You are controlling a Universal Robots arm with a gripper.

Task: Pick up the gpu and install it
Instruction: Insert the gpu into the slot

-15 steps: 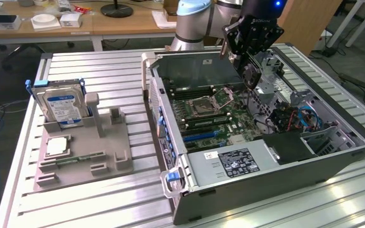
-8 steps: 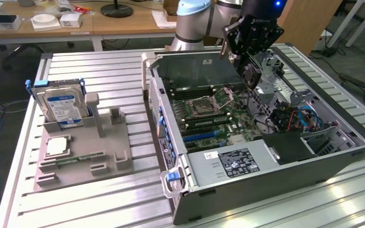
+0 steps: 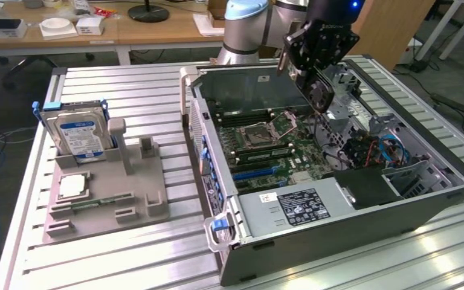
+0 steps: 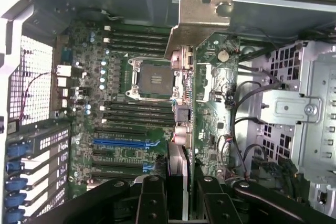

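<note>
Pickup is done: the black pincer point(image 4: 180, 184) grips the dark, fan-faced gpu point(image 3: 320, 93) with its silver bracket, above the open grey computer case point(image 3: 328, 241) toward one o'clock; not yet seated.

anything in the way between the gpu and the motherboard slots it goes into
Nothing visible. The gripper holds the gpu over the open case, and the blue slot on the motherboard below lies bare. The cables sit off to the side by the drive cage.
</note>
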